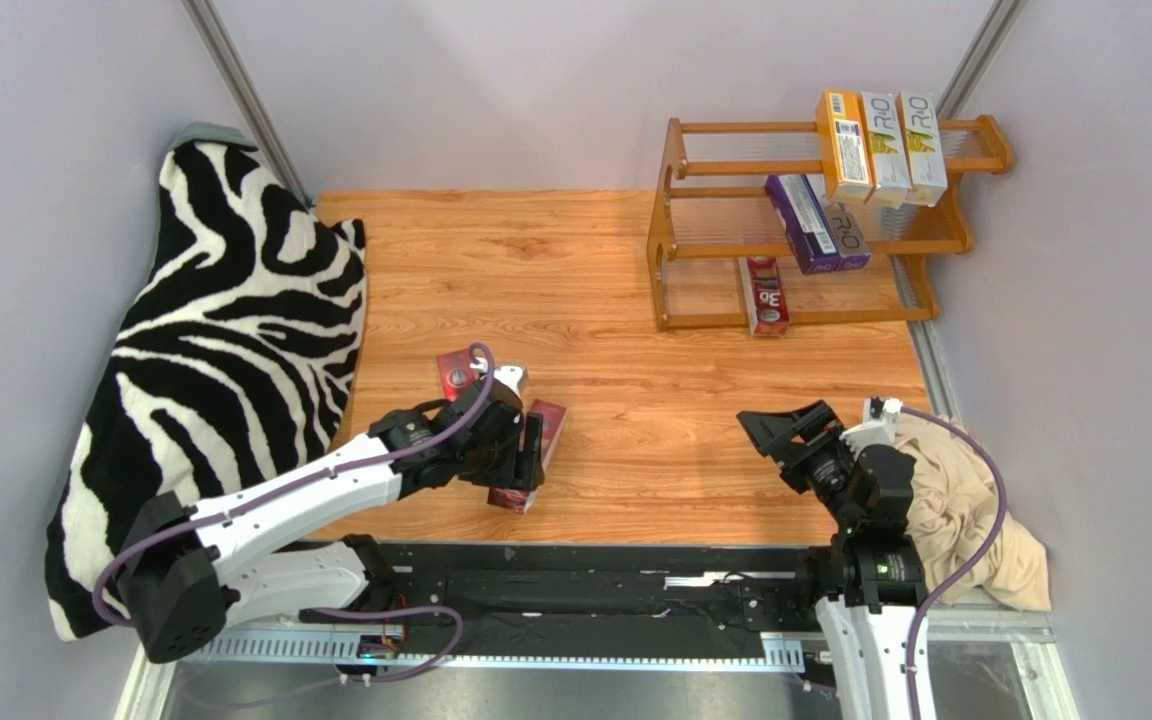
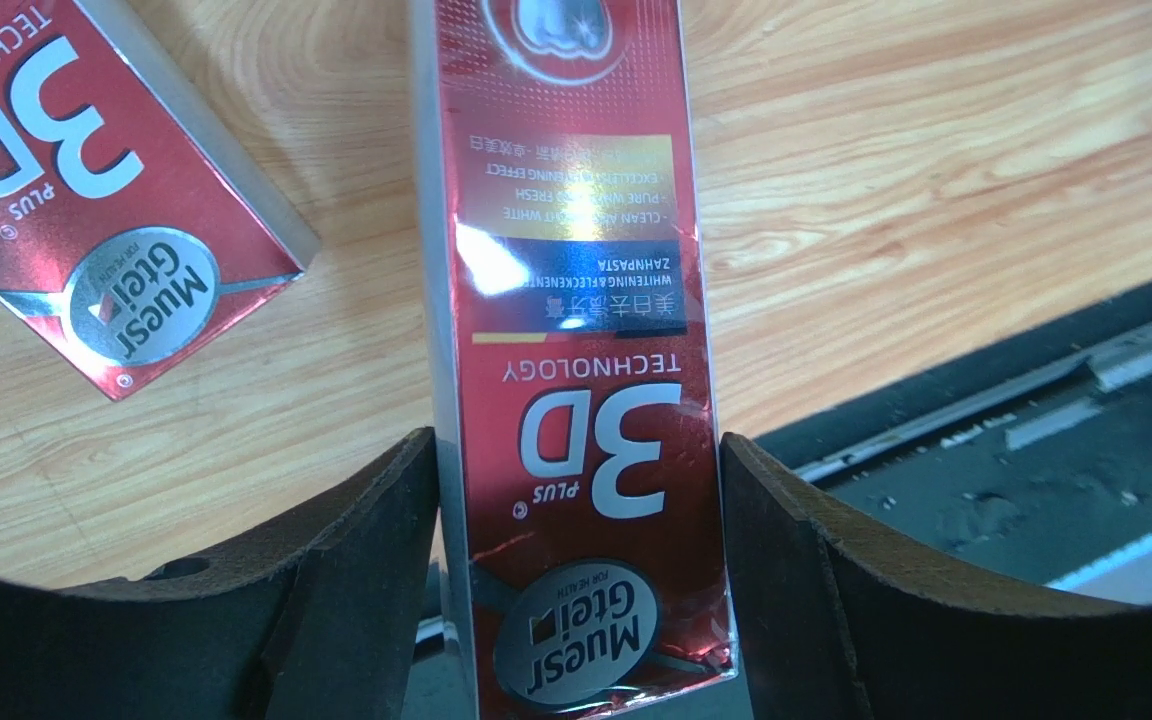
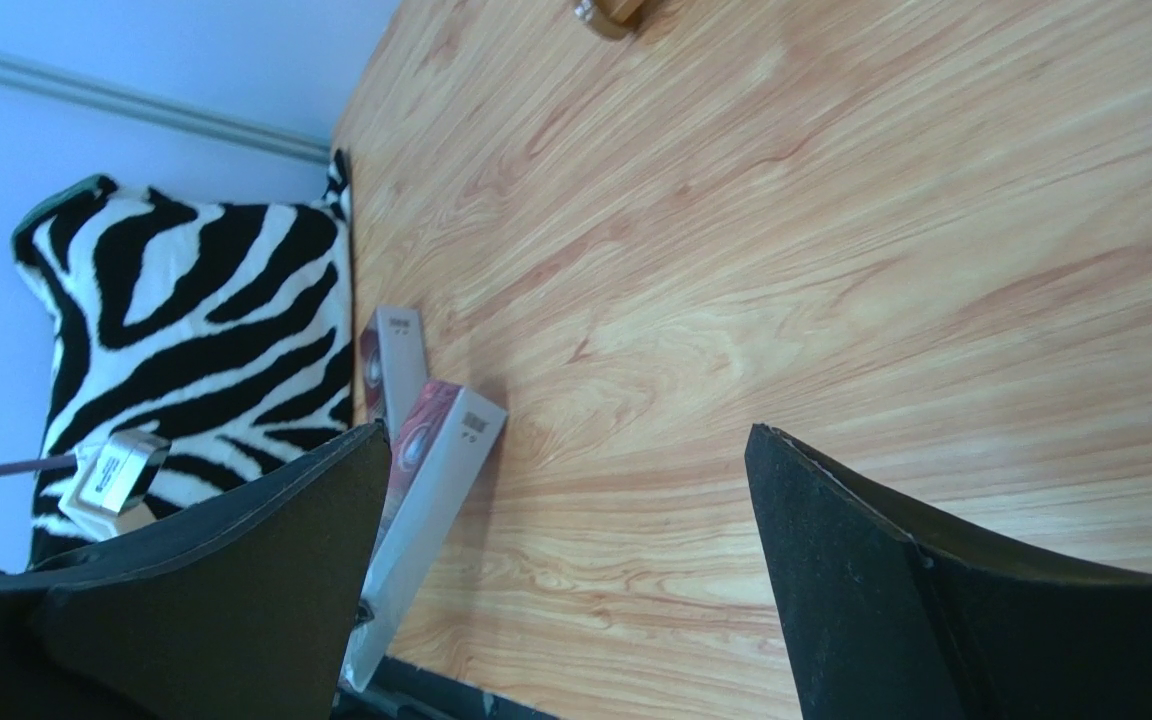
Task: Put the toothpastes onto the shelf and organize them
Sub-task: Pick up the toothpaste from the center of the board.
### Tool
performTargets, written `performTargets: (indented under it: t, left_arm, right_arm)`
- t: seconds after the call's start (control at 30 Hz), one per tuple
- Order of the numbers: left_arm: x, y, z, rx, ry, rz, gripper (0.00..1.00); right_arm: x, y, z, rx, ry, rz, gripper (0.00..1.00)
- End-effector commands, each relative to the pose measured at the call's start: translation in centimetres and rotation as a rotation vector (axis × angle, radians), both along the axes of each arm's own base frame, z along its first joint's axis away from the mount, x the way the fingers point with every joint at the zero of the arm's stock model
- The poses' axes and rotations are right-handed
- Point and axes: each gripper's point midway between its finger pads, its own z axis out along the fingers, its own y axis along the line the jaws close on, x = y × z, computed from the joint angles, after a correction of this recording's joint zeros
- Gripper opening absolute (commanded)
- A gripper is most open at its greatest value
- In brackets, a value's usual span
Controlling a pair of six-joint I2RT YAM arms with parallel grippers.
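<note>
Where the wooden table nears its front edge, a red carton is held print up off the table by the left gripper. Its long axis runs near to far, leaning slightly right, and its round logo end points back at the left gripper. The wrist view cuts off its far end. The gripper's fingers stand part-way apart along the carton's long sides with no gap showing. Just beyond, a second red carton is partly hidden by the arm's cable. The right gripper hangs wide apart over bare wood, holding nothing. At the far right, the shelf carries six cartons across its three tiers.
</note>
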Motion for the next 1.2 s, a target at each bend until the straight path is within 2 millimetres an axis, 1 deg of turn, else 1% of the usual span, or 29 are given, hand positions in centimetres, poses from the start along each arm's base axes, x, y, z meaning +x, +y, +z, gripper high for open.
performTargets:
  t: [0.0, 0.07, 0.1, 0.13, 0.17, 0.2, 0.27, 0.3, 0.33, 0.37, 0.4, 0.43, 0.47, 0.5, 0.53, 0.57, 0.6, 0.63, 0.67, 0.73, 0.8, 0.83, 0.9, 0.93, 1.0, 1.03, 1.07, 1.13, 1.17]
  left_arm:
    - [0.2, -1.5, 3.7, -0.108, -0.076, -0.052, 0.0]
    - [0.0, -1.7, 4.1, -0.128, -0.08, -0.069, 0.0]
    - [-0.1, -1.8, 4.4, -0.14, -0.086, -0.075, 0.0]
    - [-0.2, -1.8, 4.5, -0.145, -0.086, -0.08, 0.0]
    - [-0.4, -1.9, 4.6, -0.154, -0.083, -0.092, 0.0]
    - [-0.5, -2.0, 4.4, -0.153, -0.082, -0.102, 0.0]
    - [-1.2, -2.4, 4.3, -0.172, -0.058, -0.141, 0.0]
    - [-1.4, -2.6, 3.9, -0.176, -0.05, -0.157, 0.0]
    - [-1.8, -2.8, 3.6, -0.176, -0.044, -0.171, 0.0]
    - [-2.0, -2.8, 3.1, -0.172, -0.037, -0.179, 0.0]
    - [-2.3, -2.7, 2.4, -0.167, -0.031, -0.188, 0.0]
    - [-2.6, -2.7, 1.9, -0.163, -0.027, -0.198, 0.0]
    - [-2.7, -2.6, 1.4, -0.158, -0.024, -0.195, 0.0]
    - [-2.9, -2.4, 0.2, -0.151, -0.015, -0.192, 0.0]
    - [-3.1, -2.3, -0.3, -0.15, -0.009, -0.19, 0.0]
    - [-3.3, -2.2, -0.8, -0.145, -0.005, -0.187, 0.0]
    - [-3.5, -1.9, -1.7, -0.141, 0.002, -0.182, 0.0]
    - [-3.6, -1.8, -2.1, -0.137, 0.005, -0.181, 0.0]
    - [-3.6, -1.6, -2.5, -0.129, 0.007, -0.174, 0.0]
    - [-3.9, -1.3, -3.2, -0.113, 0.019, -0.172, 0.01]
    - [-4.1, -1.1, -3.7, -0.106, 0.027, -0.171, 0.08]
    - [-4.2, -1.0, -3.8, -0.104, 0.032, -0.169, 0.18]
    - [-4.2, -1.1, -3.8, -0.106, 0.033, -0.17, 0.26]
    - [-4.3, -1.1, -3.8, -0.105, 0.032, -0.171, 0.34]
    - [-4.3, -1.2, -3.6, -0.104, 0.026, -0.169, 0.39]
    - [-4.4, -1.2, -3.6, -0.096, 0.028, -0.172, 0.44]
    - [-4.3, -1.0, -3.8, -0.075, 0.026, -0.169, 0.46]
    - [-4.5, -1.0, -4.0, -0.051, 0.037, -0.179, 0.52]
    - [-4.8, -0.9, -4.4, -0.027, 0.056, -0.187, 0.54]
  right_arm:
    - [-0.6, 2.2, 3.1, 0.064, -0.069, 0.092, 0.93]
    - [-0.7, 3.0, 3.4, 0.105, -0.072, 0.117, 0.93]
    - [-1.0, 3.8, 2.6, 0.12, -0.044, 0.147, 0.93]
    - [-0.9, 4.3, 2.8, 0.134, -0.06, 0.162, 0.93]
    - [-1.0, 4.7, 2.5, 0.151, -0.048, 0.174, 0.93]
    - [-1.6, 5.9, 2.3, 0.176, -0.031, 0.218, 0.93]
    - [-1.4, 6.6, 1.3, 0.189, -0.019, 0.219, 0.93]
    - [-2.3, 7.9, 0.9, 0.195, -0.004, 0.272, 0.93]
    - [-1.9, 8.1, 0.0, 0.18, 0.015, 0.249, 0.93]
    - [-2.9, 9.5, -0.3, 0.175, 0.027, 0.306, 0.93]
    - [-3.2, 10.0, -0.7, 0.168, 0.036, 0.317, 0.93]
    - [-2.8, 10.2, -1.4, 0.142, 0.055, 0.286, 0.93]
    - [-2.7, 10.5, -1.6, 0.128, 0.057, 0.279, 0.93]
    - [-3.7, 11.6, -1.9, 0.113, 0.065, 0.326, 0.94]
    - [-3.4, 11.8, -1.9, 0.11, 0.06, 0.301, 0.93]
    - [-3.4, 12.2, -2.5, 0.093, 0.08, 0.305, 0.93]
    - [-3.9, 12.8, -2.8, 0.086, 0.088, 0.325, 0.93]
    - [-3.7, 13.2, -2.2, 0.103, 0.071, 0.324, 0.94]
    - [-3.6, 13.3, -2.7, 0.093, 0.091, 0.322, 0.93]
    - [-3.6, 13.6, -2.5, 0.101, 0.087, 0.326, 0.94]
    - [-3.4, 13.7, -2.3, 0.1, 0.084, 0.324, 0.94]
    - [-3.4, 13.7, -2.4, 0.096, 0.087, 0.321, 0.94]
    - [-3.4, 13.6, -1.9, 0.102, 0.076, 0.318, 0.94]
    - [-3.4, 13.4, -1.9, 0.101, 0.074, 0.31, 0.94]
    - [-3.4, 13.2, -1.9, 0.101, 0.071, 0.305, 0.94]
    - [-3.5, 13.0, -1.6, 0.108, 0.062, 0.304, 0.94]
    - [-3.6, 12.8, -2.0, 0.095, 0.074, 0.298, 0.94]
    - [-3.7, 12.4, -2.1, 0.102, 0.07, 0.29, 0.94]
    - [-3.7, 12.2, -2.1, 0.102, 0.069, 0.285, 0.94]
